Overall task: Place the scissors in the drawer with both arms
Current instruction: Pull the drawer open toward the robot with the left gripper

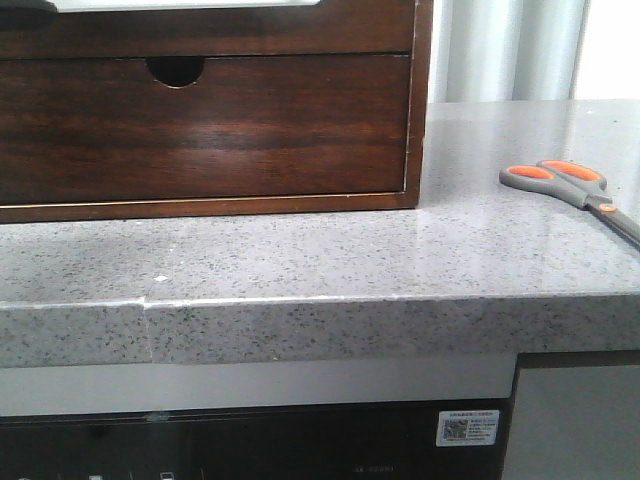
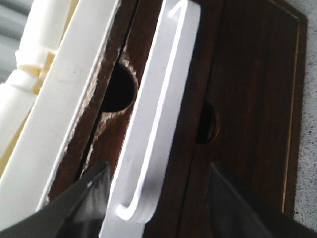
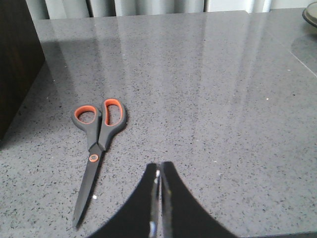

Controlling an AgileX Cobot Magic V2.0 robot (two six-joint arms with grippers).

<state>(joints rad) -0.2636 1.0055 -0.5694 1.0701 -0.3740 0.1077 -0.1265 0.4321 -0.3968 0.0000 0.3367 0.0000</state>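
The scissors [image 1: 566, 181] lie flat on the grey stone counter at the right, with grey handles and orange-lined loops. In the right wrist view the scissors [image 3: 96, 141] lie beside my right gripper [image 3: 159, 167], which is shut and empty above the counter. The drawer [image 1: 200, 35] is the dark wood front at the top of the cabinet, with white showing at its upper edge. My left gripper [image 2: 157, 168] is open, and its jaws stand either side of a white bar [image 2: 158, 99] along the dark wood. Part of my left gripper shows at the top left of the front view.
A lower wood front with a half-round notch [image 1: 176, 70] sits under the drawer. The cabinet's side [image 3: 15, 64] stands close to the scissors. Cream-white parts [image 2: 29, 99] lie beside the wood. The counter's front edge [image 1: 320, 300] runs across. A dark round object [image 3: 311, 15] sits at the far corner.
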